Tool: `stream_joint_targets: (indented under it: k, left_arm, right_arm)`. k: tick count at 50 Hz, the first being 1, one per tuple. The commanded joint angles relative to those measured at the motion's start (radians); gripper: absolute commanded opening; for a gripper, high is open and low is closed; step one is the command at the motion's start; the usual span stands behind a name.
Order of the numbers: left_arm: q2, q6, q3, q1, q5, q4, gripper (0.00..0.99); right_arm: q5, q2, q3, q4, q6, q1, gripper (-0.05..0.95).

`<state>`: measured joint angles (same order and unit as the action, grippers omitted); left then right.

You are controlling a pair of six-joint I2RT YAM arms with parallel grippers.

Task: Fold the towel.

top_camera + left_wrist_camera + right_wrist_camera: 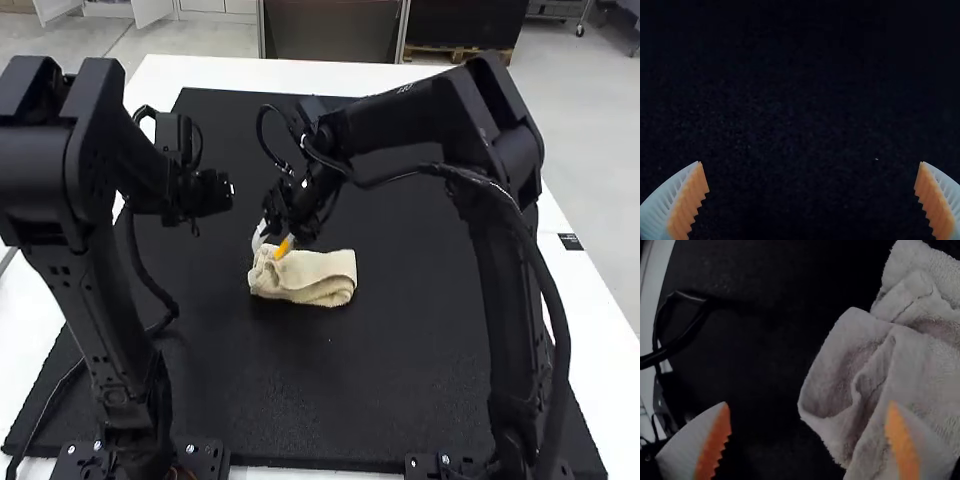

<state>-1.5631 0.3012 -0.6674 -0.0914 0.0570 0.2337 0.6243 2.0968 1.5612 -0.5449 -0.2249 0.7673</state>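
Note:
The cream towel (318, 278) lies folded into a compact, layered bundle near the mat's middle. My right gripper (272, 242) is at the towel's left end, its fingers spread. In the right wrist view that gripper (807, 435) stands open, one finger over the towel (920, 370) and the other over bare mat; loose folds show at the towel's end. My left gripper is hidden by its arm in the high view, where its wrist (205, 192) hangs left of the towel. The left wrist view has the gripper (811, 175) open above dark mat, nothing between its fingers.
A black mat (400, 400) covers most of the white table (270, 72). The right arm reaches across above the mat's middle, its cable looping outward. Another cable (150, 280) runs beside the left arm.

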Motion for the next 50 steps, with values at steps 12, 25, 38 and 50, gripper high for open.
stream_joint_targets:
  k: [12,25,38,50]
  left_arm:
    - [0.028,0.022,-0.031,0.002,0.027,0.006,0.969]
    - [0.049,0.024,-0.031,0.002,0.033,0.006,0.969]
    - [0.066,-0.001,-0.043,0.039,0.046,0.029,0.969]
    - [0.083,-0.02,-0.092,0.134,0.06,0.162,0.969]
  right_arm:
    - [-0.057,-0.001,0.06,0.003,0.01,-0.017,0.92]
    - [-0.109,-0.006,0.109,0.005,0.01,-0.148,0.92]
    - [-0.19,-0.05,0.111,0.019,0.013,-0.276,0.92]
    - [-0.327,-0.133,0.066,0.049,0.05,-0.444,0.92]
